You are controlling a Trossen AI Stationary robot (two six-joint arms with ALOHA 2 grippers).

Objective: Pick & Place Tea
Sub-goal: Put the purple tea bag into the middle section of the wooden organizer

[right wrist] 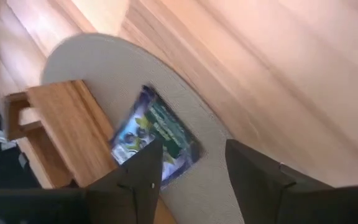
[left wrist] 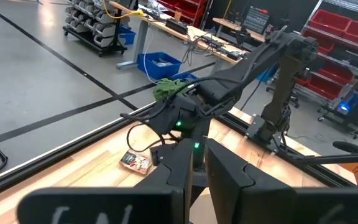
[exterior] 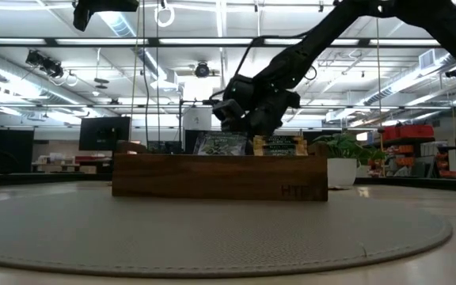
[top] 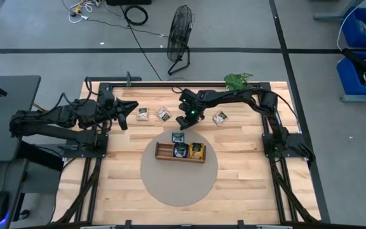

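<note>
A dark blue-and-green tea packet (right wrist: 157,134) (top: 178,137) lies flat on the round grey mat, against the far wall of the wooden tray (top: 164,151) (right wrist: 61,118). My right gripper (top: 186,121) (right wrist: 191,171) hovers open just above and beyond it, touching nothing; in the low view the right gripper (exterior: 244,119) shows behind the tray (exterior: 220,176). Two packets (top: 180,151) (top: 197,151) stand in the tray's compartments. Three more packets (top: 143,114) (top: 164,114) (top: 220,118) lie on the bare wood. My left gripper (top: 129,108) (left wrist: 197,165) waits shut at the table's left.
The round grey mat (top: 180,187) carries the tray in the table's middle. A green plant (top: 238,80) sits at the far edge. Both arm bases stand on the table's left and right sides. Bare wood shows on the near side of the mat.
</note>
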